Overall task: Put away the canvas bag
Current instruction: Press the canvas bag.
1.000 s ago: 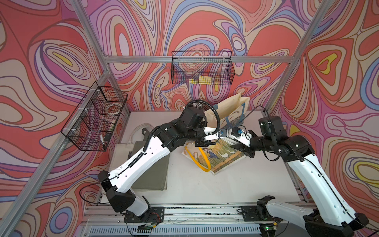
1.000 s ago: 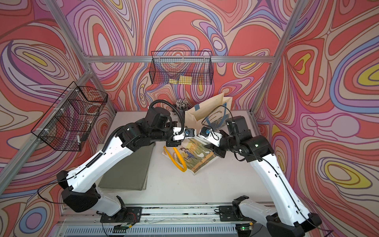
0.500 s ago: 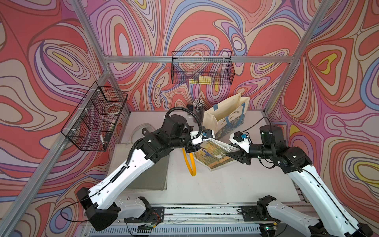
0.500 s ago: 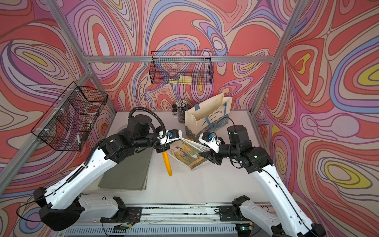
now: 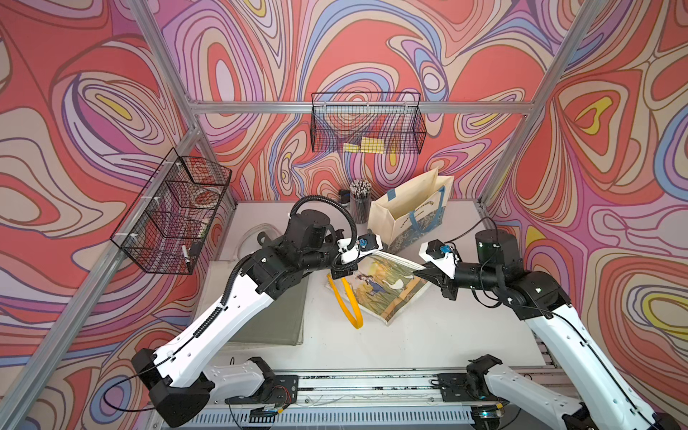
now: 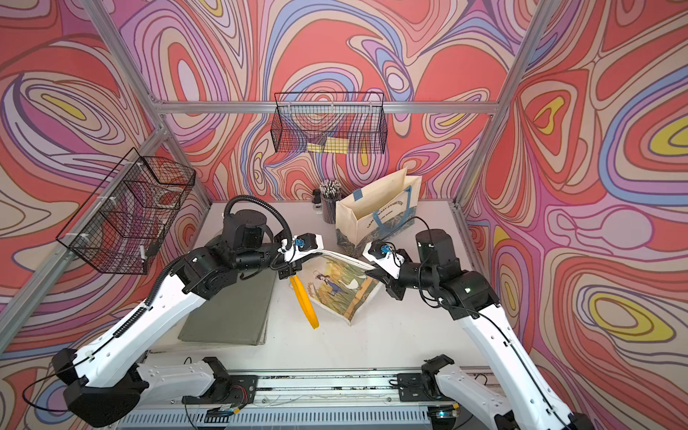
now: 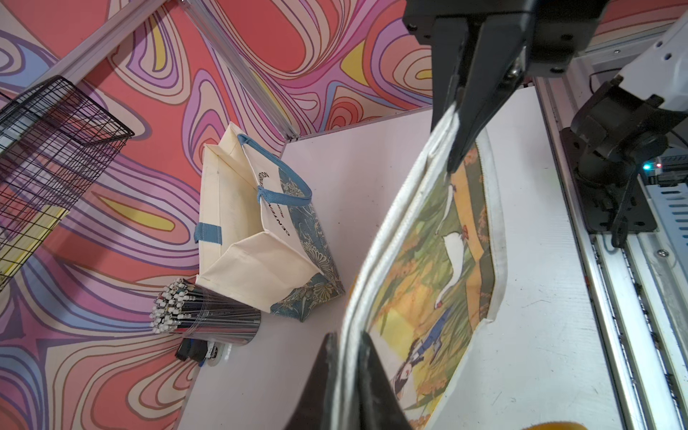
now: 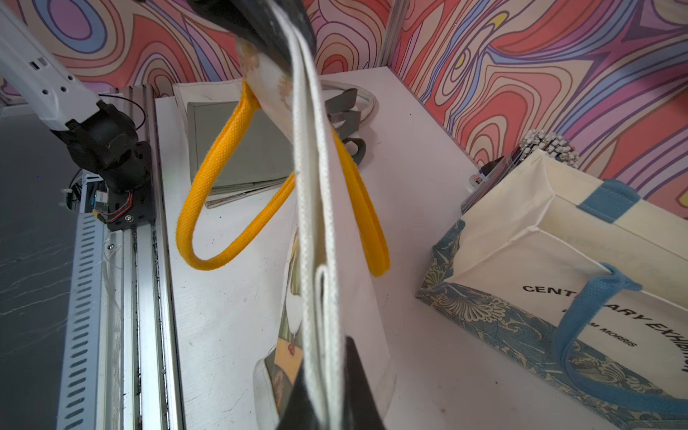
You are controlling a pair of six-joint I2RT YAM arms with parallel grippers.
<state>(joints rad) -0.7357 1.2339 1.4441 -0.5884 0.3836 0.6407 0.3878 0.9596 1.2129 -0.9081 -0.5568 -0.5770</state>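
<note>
The canvas bag [image 5: 376, 290] [image 6: 335, 286] is a flat cream bag with a painted picture and yellow handles [image 5: 348, 305]. It is stretched over the table's middle between both grippers, its lower corner touching the table. My left gripper [image 5: 340, 274] [image 7: 348, 337] is shut on the bag's white side edge at the handle end. At the opposite end of that edge my right gripper [image 5: 422, 273] [image 8: 327, 342] is shut on the doubled fabric. The handles [image 8: 208, 193] hang down in loops.
A cream tote with blue handles [image 5: 405, 216] [image 8: 540, 260] stands open at the back, next to a cup of pencils [image 5: 359, 206]. A folded grey-green cloth [image 5: 275, 316] lies at the left. Wire baskets hang on the back wall [image 5: 366, 128] and the left wall [image 5: 171, 216].
The bag has shifted a little. The right gripper, open beside the edge half a second ago, has shut on it.
</note>
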